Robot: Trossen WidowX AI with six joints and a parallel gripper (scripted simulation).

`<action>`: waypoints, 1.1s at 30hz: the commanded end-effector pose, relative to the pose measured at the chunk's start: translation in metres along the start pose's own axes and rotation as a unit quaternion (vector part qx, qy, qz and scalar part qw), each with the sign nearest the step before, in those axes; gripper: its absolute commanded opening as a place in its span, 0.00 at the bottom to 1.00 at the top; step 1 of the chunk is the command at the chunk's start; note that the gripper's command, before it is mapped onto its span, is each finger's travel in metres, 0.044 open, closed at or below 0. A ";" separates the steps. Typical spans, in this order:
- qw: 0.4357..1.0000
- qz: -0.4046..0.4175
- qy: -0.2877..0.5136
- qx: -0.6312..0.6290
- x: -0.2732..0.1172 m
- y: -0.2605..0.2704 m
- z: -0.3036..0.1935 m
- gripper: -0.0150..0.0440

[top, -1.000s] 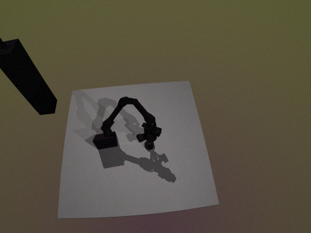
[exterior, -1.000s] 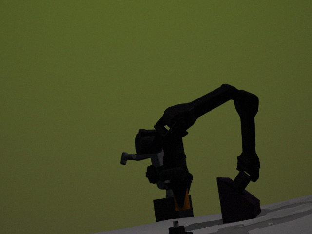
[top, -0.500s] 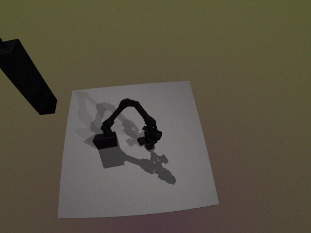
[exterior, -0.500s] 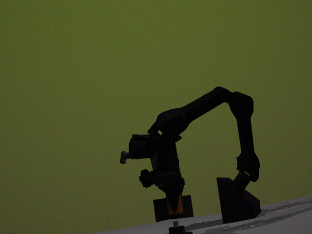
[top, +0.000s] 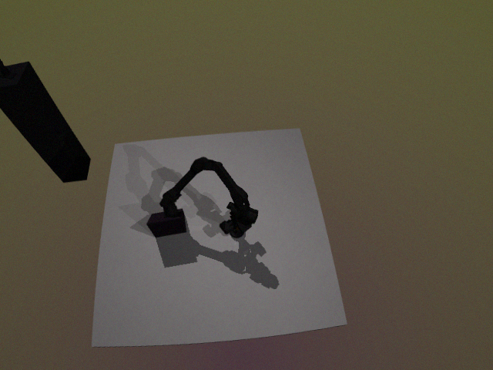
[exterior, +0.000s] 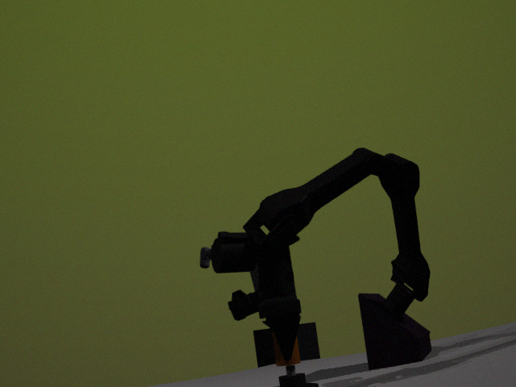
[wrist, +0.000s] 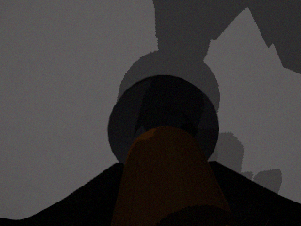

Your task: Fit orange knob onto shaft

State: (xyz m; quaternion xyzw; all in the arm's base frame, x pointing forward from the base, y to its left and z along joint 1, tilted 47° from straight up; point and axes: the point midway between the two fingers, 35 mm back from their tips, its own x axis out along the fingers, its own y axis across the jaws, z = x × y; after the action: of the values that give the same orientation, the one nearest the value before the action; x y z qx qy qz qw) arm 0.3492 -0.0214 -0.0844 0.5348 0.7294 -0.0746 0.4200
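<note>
The orange knob (exterior: 296, 357) (wrist: 165, 181) is upright between the fingers of my gripper (exterior: 287, 358) (wrist: 166, 170), which is shut on it and points down. In the exterior view the knob's lower edge is directly above the top of the silver shaft (exterior: 290, 369); I cannot tell whether they touch. Much of the shaft still shows below the knob, above the dark round pedestal (exterior: 292, 379) (wrist: 118, 127). In the wrist view the knob hides the shaft and covers the pedestal's near part. The knob's hole and the shaft's flat side are not visible, so their alignment cannot be told.
My arm's dark base block (top: 167, 224) (exterior: 391, 341) stands on the pale mat (top: 278, 159). A tall dark block (top: 43, 127) stands off the mat at the left. In the exterior view a dark box (exterior: 309, 339) stands behind the gripper. The arm's shadows fall across the mat.
</note>
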 end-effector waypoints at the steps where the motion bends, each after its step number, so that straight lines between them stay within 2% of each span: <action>1: 1.000 0.002 0.000 0.003 0.003 -0.001 0.000 0.25; 33: 1.000 0.002 0.001 0.000 0.004 -0.003 -0.003 0.25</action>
State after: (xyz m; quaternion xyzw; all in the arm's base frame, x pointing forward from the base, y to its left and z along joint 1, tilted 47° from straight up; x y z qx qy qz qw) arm 0.3450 -0.0182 -0.0862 0.5351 0.7292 -0.0729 0.4203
